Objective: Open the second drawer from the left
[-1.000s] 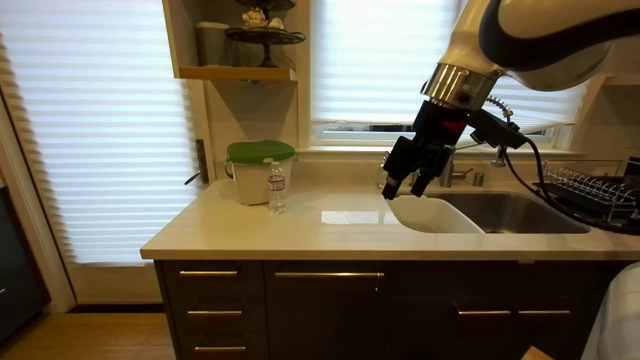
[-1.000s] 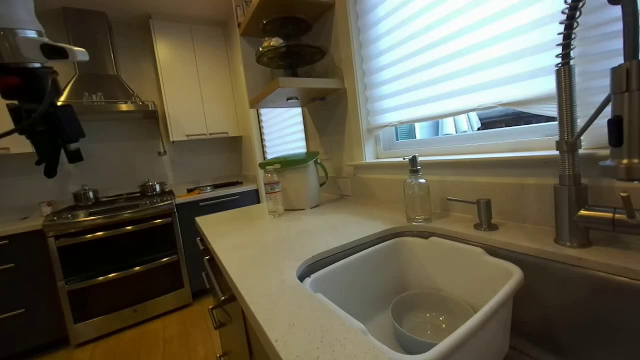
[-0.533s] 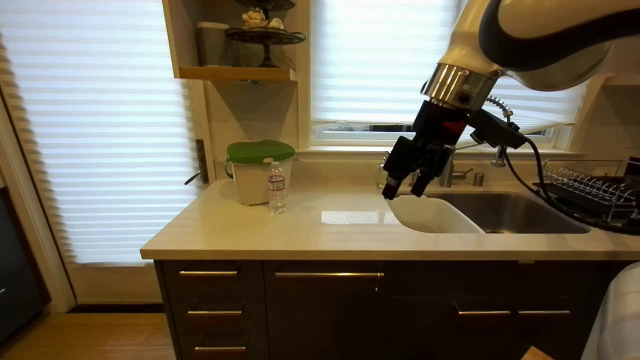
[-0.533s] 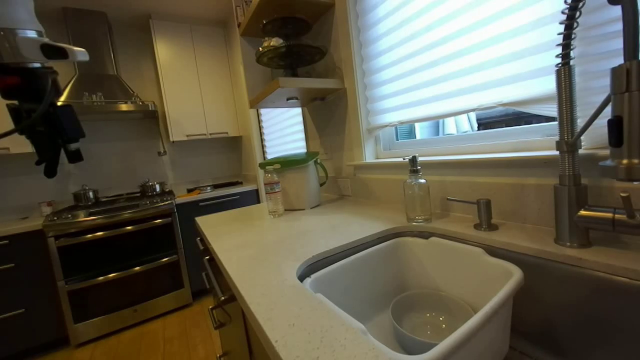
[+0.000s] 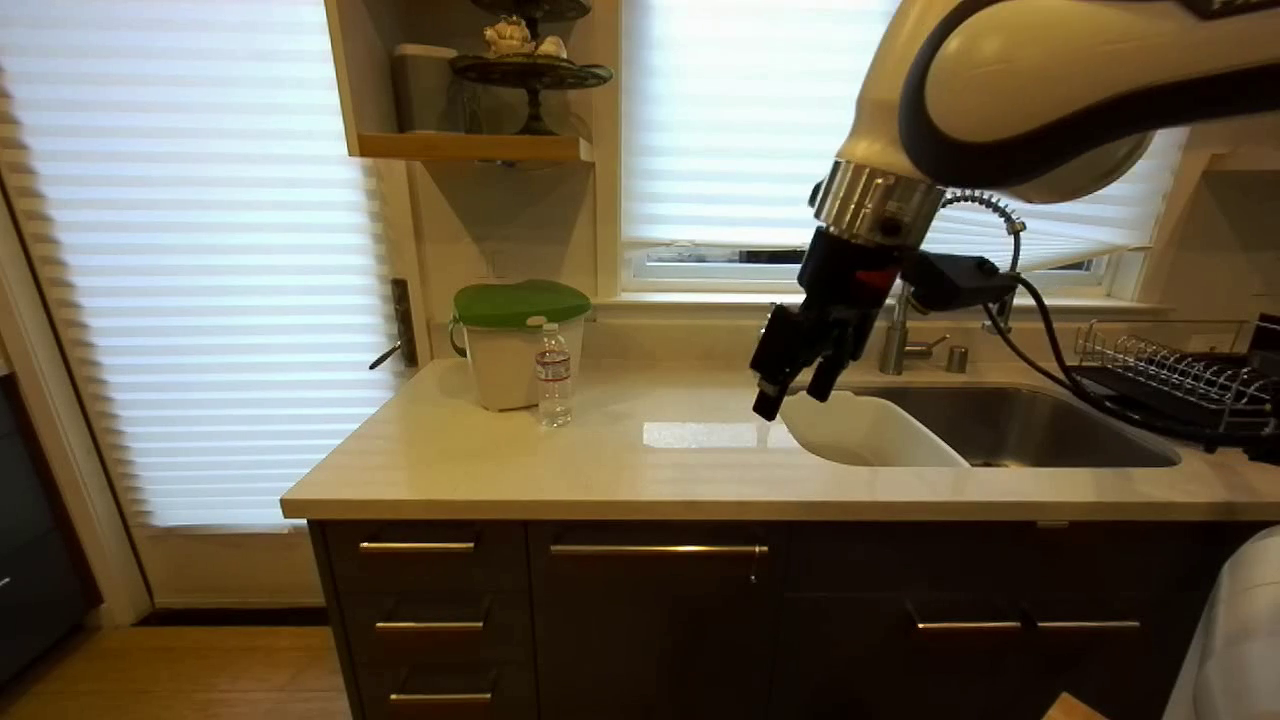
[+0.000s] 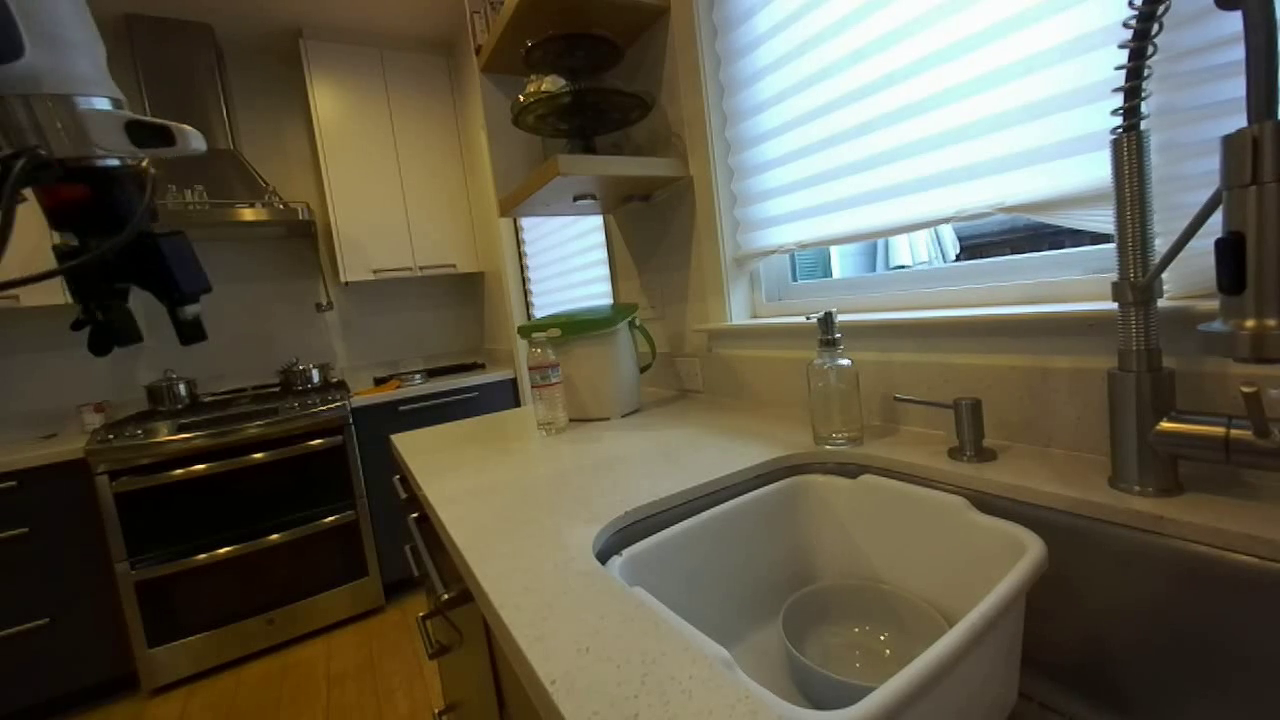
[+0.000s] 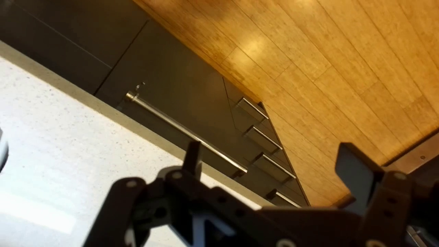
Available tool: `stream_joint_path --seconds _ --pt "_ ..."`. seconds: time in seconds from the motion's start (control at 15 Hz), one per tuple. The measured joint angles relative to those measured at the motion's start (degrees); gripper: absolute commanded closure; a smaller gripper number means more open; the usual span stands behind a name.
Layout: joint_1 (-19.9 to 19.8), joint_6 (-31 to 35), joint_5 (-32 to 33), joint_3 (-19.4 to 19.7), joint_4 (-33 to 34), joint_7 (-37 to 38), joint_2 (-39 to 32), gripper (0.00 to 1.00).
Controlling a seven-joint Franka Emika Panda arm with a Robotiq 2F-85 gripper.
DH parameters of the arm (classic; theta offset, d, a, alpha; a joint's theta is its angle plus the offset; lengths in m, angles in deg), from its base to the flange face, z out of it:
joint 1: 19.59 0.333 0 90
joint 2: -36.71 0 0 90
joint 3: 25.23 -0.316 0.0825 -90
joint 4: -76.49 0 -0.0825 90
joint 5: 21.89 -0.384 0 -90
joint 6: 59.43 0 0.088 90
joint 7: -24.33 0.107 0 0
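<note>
Pincer (image 5: 795,394) spread apart, higher than tabletop (image 5: 600,475); horizontal bar handle (image 5: 660,549) of the wide drawer (image 5: 655,635) lies down-left in an exterior view, depth hard to judge.

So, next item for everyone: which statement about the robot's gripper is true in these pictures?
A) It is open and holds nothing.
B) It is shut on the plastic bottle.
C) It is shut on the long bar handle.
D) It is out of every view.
A, since in the wrist view the gripper has its fingers spread apart with nothing clasped between them.
</note>
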State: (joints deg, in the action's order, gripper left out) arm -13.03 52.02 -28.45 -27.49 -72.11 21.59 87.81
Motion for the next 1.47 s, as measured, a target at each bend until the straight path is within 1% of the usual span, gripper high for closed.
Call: stream_joint_path --seconds 0.2,0.47,0.67,0.8,0.87,1.07,1.47 --pt "-0.5 5.5 4.4 -2.5 -0.1 -0.1 -6.4 0.00" --pt "-1.9 15.3 9.9 -5.0 -0.1 0.5 -16.5 0.00" --pt "-1.8 21.8 11.0 -5.7 0.3 0.5 -23.7 0.00" --pt "-1.0 24.6 11.5 -6.5 1.1 0.1 -28.1 0.00" --pt "-0.4 25.6 11.6 -6.9 1.7 -0.3 -30.2 0.00" --pt "1.7 25.2 11.0 -7.0 4.0 -2.1 -34.9 0.00" --pt "1.8 24.7 11.0 -6.8 5.0 -2.9 -36.0 0.00"
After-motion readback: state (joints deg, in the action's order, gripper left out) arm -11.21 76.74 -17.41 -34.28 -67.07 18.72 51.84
